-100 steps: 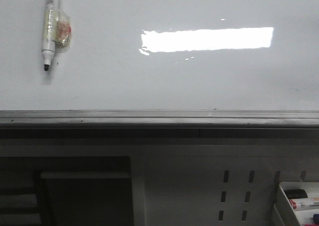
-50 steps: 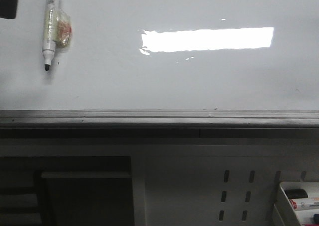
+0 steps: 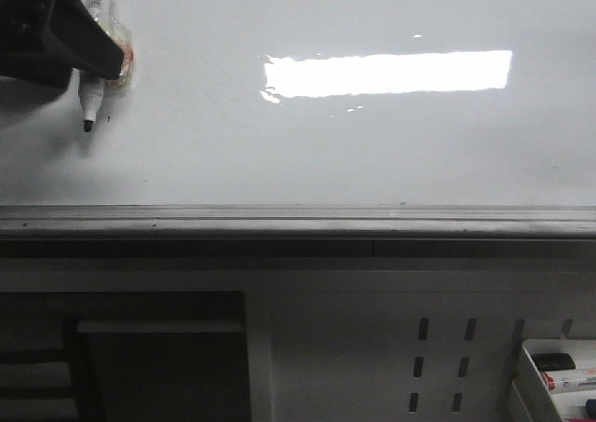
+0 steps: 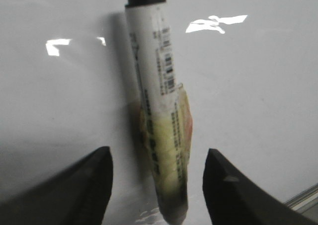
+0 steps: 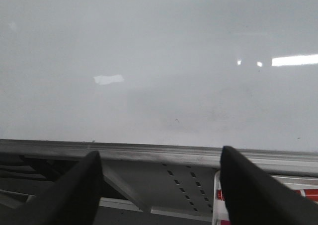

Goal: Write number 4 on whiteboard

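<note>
The whiteboard (image 3: 326, 152) is glossy white with a grey rail (image 3: 298, 222) along its lower edge. No number 4 shows on it, only a bright light glare. A white marker (image 3: 88, 101) with a black tip hangs tip down at the board's upper left, stuck on with a yellowish wad. My left gripper (image 3: 93, 59) reaches in from the upper left and covers the marker's middle part. In the left wrist view it (image 4: 158, 155) is open, with one jaw on each side of the marker (image 4: 154, 86), not touching it. My right gripper (image 5: 161, 155) is open and empty in front of the whiteboard (image 5: 159, 61), near the rail (image 5: 149, 150).
Below the rail is a grey panel with oblong slots (image 3: 438, 357). A white tray (image 3: 526, 385) with spare markers sits at the lower right and also shows in the right wrist view (image 5: 217, 195). A dark recess (image 3: 140, 366) is at the lower left.
My left gripper has come into the front view from the upper left and moved right, now covering the marker's middle part. The marker has not moved.
</note>
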